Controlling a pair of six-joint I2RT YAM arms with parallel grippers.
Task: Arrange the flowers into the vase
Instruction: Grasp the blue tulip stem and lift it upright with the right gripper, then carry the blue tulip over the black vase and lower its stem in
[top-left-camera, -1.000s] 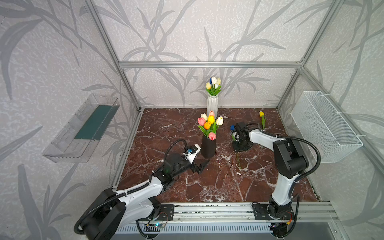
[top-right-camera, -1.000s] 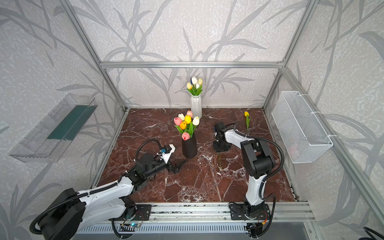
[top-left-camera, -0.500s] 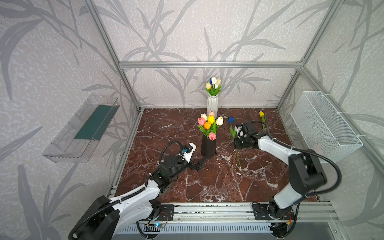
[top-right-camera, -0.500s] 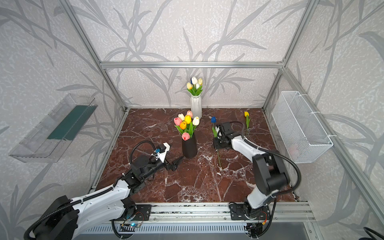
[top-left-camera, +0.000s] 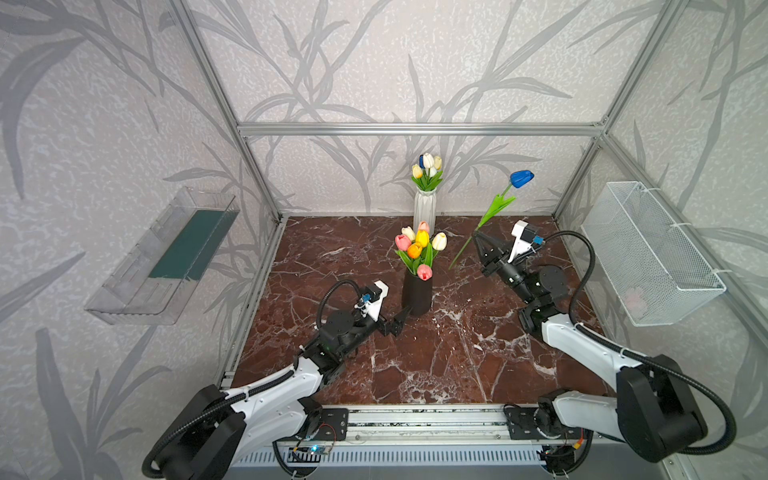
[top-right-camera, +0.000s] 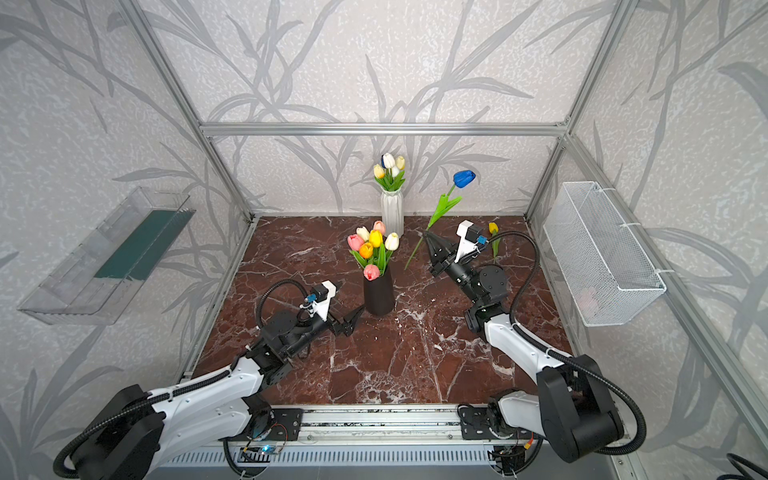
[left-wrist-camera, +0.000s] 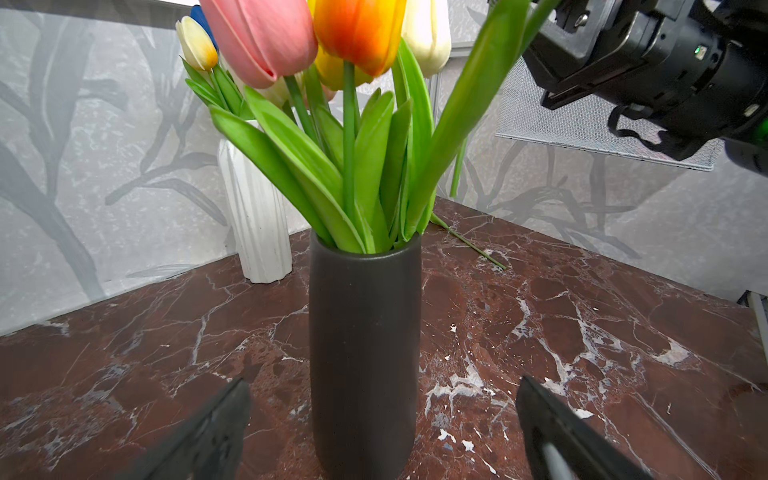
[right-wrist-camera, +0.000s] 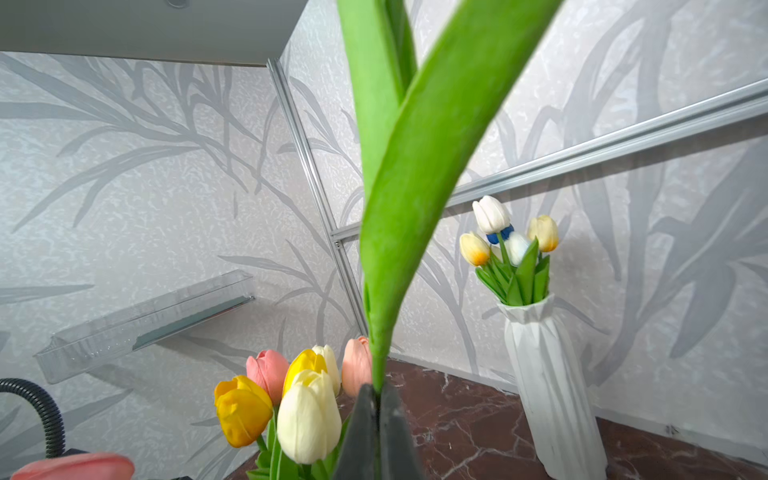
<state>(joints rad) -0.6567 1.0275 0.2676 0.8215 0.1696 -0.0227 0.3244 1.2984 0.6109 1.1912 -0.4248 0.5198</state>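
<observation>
I'm holding the left gripper (top-left-camera: 398, 322) spread wide well over the table (top-left-camera: 436, 365), its jaws flanking the black vase (top-left-camera: 417, 295). Beyond it, the right gripper (top-left-camera: 476, 235) is pinching the blue tulip (top-left-camera: 496, 205) partway up the stem. A second ago it was down at the table, so the pick is done and insertion comes next. The stem is slanting: head up and beyond the gripper, cut end hanging below, toward the vase.

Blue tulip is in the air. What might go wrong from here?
The right end effector pinches the blue tulip partway up its stem, so the free lower end may swing and miss the crowded black vase, or snag its leaves. The left end effector is open at that vase's body, not gripping; a sideways push could tip it.
</observation>
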